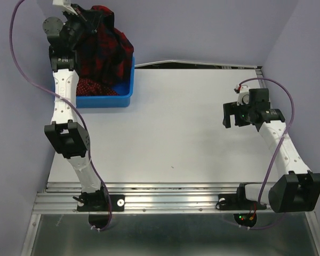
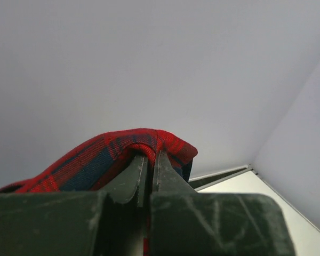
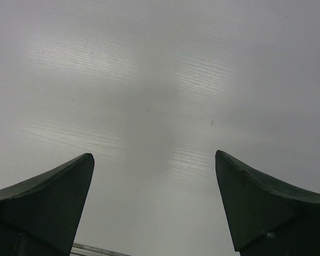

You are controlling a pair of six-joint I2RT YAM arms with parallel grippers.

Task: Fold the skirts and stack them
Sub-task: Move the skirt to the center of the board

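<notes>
Nearest the arm bases, the white desk [image 1: 170,144] stretches in front of the blue bin [image 1: 109,100]; I judge the folding belongs here. Well to the right of the bin, the right end effector [image 3: 153,154] hangs over the desk with its 2 fingers wide apart and nothing between them. Inside the bin, at its front wall, the dark red polka-dot skirt [image 1: 93,86] lies low. Above it the tartan skirt [image 1: 104,48] rises out of the bin, with its lower part inside. Over the back of the bin, the left end effector [image 2: 150,156] is clamped together on a fold of the tartan cloth, which bulges over the fingertips.

The step in hand, I think, is taking the tartan skirt out of the bin. To do it well, the left arm should lift straight up until the hem is free of the bin's rim, then carry it to the desk in front of the bin. The pinch seems to hold only a small fold, so a slow move is safer; a quick pull may slip the cloth or drag the polka-dot skirt along
</notes>
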